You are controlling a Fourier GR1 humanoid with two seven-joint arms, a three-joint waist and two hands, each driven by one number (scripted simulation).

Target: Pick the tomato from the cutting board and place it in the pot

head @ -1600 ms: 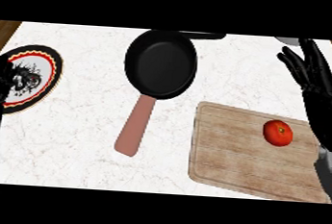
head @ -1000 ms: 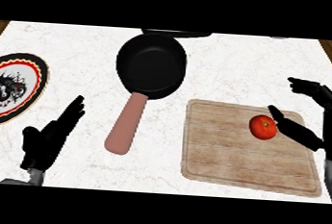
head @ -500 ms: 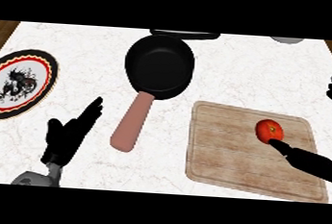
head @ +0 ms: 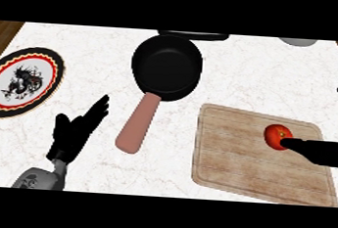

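Reaching at the tomato (head: 277, 136), right hand (head: 321, 152) fingers spread, nothing grasped; a nudge could roll it off the cutting board (head: 260, 156).

Counter (head: 275, 78) is looking like white marble with faint veins, smooth. Board (head: 249, 165) is showing pale wood grain, matt. Pan (head: 167, 67) is looking matt black with a smooth pinkish handle. Tomato (head: 275, 135) is shining a bit, glossy red. Plate (head: 18, 81) is looking glazed.

Lighting: bright, even, diffuse (no glare). Shadows: none visible beneath the left hand (head: 73, 134). Focus: uniform, edges undistorted.
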